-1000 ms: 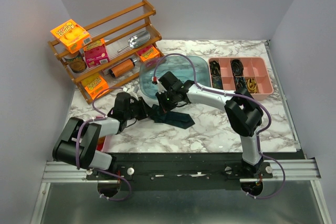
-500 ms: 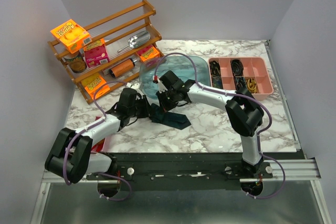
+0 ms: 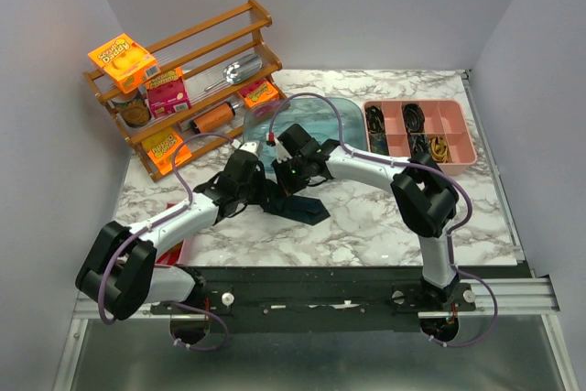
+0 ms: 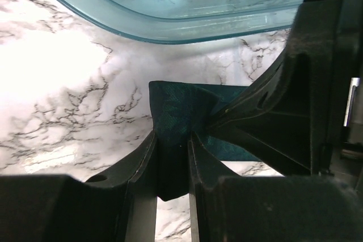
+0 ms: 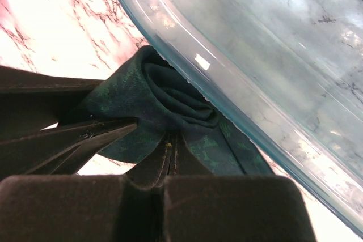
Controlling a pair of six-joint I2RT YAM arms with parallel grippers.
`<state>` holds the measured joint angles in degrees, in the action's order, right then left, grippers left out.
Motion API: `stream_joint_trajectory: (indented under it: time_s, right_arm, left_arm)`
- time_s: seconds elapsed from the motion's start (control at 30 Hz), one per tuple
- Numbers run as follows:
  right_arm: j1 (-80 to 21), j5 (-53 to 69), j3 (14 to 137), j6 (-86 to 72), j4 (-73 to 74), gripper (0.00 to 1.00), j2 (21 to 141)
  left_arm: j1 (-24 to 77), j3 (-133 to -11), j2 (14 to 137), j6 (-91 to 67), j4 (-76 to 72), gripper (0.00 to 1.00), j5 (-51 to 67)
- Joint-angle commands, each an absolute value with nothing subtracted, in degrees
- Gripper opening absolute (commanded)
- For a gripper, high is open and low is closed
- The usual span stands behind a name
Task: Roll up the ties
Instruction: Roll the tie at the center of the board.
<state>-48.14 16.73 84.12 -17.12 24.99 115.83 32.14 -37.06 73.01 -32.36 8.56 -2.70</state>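
Note:
The dark teal tie [image 3: 300, 207] lies partly rolled on the marble table, just in front of the blue tub [image 3: 311, 121]. My left gripper [image 3: 261, 191] is shut on a fold of the tie [image 4: 176, 123], which passes between its fingers. My right gripper [image 3: 291, 182] is shut on the rolled part of the tie [image 5: 164, 92], pressed against the tub's rim [image 5: 227, 100]. The two grippers meet over the tie; the other gripper's black fingers [image 4: 272, 111] fill the right side of the left wrist view. The tie's broad end points right, slightly toward the table front.
A wooden rack [image 3: 183, 89] with boxes and cans stands at the back left. A pink compartment tray [image 3: 419, 132] with small items sits at the back right. A red object [image 3: 172, 254] lies near the left arm's base.
My left arm has turned its gripper and raised it slightly, still beside the right gripper at the tie. The tie has bunched shorter. The right gripper has barely moved.

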Motion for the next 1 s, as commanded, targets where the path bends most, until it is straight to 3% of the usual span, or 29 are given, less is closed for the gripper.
stream_joint_trajectory:
  time_s: [0.0, 0.97]
  right_arm:
    - [-47.9, 17.8, 84.1, -17.6, 24.6, 0.01, 117.2]
    - [-47.8, 14.1, 82.2, -17.9, 24.3, 0.00, 111.9]
  left_arm:
    - [35.1, -40.6, 73.1, -31.3, 13.0, 0.16, -10.6]
    - [42.9, -47.5, 76.8, -31.7, 25.7, 0.14, -29.0]
